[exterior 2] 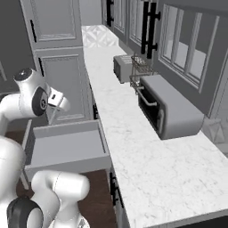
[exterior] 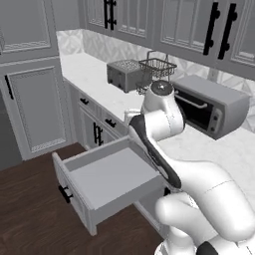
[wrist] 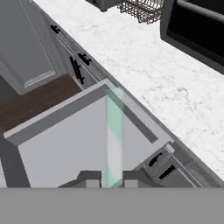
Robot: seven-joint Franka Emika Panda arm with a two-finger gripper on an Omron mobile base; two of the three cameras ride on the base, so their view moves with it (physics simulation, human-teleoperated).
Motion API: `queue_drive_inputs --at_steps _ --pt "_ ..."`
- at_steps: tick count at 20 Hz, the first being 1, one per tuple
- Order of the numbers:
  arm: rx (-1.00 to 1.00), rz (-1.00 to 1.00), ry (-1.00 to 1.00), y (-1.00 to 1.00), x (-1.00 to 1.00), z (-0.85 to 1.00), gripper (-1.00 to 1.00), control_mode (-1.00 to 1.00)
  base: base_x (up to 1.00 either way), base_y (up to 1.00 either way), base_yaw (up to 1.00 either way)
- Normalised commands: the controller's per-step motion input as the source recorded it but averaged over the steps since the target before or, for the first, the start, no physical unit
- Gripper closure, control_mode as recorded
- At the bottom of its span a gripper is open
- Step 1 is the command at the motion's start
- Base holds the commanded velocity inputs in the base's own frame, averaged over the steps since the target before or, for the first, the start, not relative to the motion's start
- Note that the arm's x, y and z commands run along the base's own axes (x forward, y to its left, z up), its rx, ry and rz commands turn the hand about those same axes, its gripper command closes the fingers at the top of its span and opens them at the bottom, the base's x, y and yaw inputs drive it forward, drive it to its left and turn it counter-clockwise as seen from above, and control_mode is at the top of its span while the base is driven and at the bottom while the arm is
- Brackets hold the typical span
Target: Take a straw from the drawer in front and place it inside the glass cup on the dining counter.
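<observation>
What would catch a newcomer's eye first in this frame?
The drawer pulled wide open below the marble worktop, its grey floor bare in both base views. In the hand view, a pale greenish, see-through guide line runs up from between the gripper's fingertips, which are empty over the drawer. On the worktop sit a toaster oven, toaster and wire basket.

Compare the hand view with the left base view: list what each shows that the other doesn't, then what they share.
Hand view: the pale guide line, running from the empty tool above the drawer's floor.
Left base view: the white arm, the drawer's black handle and the upper cupboards.
Both: the open drawer, the marble worktop, the wire basket and the oven.
</observation>
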Motion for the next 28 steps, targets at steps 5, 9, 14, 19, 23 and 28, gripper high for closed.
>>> queue_drive_inputs --at_steps 5,9,14,19,23,28 --pt "0.00 0.00 0.00 0.00 0.00 0.00 1.00 1.00 -0.86 0.94 0.35" --pt "0.00 0.00 0.00 0.00 0.00 0.00 1.00 1.00 -0.49 1.00 0.60" --pt "0.00 0.00 0.00 0.00 0.00 0.00 1.00 1.00 -0.20 1.00 0.67" --pt "0.00 0.00 0.00 0.00 0.00 0.00 1.00 1.00 -0.01 1.00 0.61" --pt "0.00 0.00 0.00 0.00 0.00 0.00 1.00 1.00 0.00 1.00 0.53" --pt "0.00 0.00 0.00 0.00 0.00 0.00 1.00 1.00 0.03 0.98 0.68"
